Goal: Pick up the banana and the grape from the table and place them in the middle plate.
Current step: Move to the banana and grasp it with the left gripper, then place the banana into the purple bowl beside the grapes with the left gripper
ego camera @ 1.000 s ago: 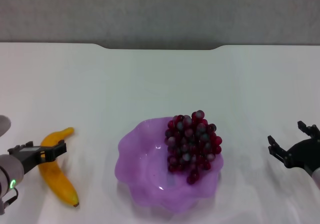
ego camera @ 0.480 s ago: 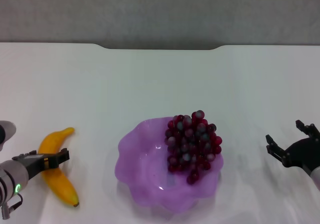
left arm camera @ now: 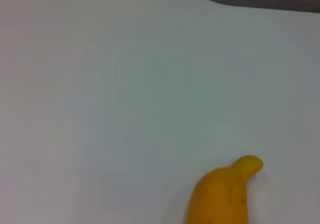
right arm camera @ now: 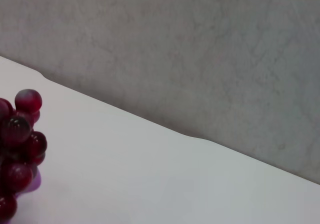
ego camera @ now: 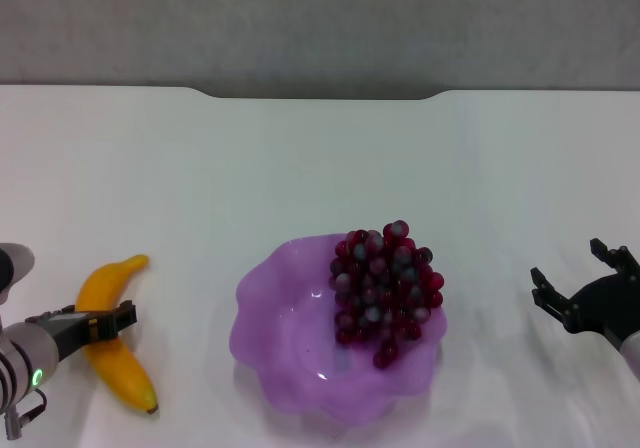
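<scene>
Count: 1 banana, left on table. 1 grape bunch, in the plate. 1 plate, centre. 2 tools: left tool, right tool. No duplicates of any item.

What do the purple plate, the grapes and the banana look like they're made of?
The middle plate looks like translucent plastic: the white table shows faintly through it, with a small glint. The grape bunch looks like glossy plastic or glass beads, each with a pale highlight. The banana seems smooth moulded plastic, evenly yellow-orange.
</scene>
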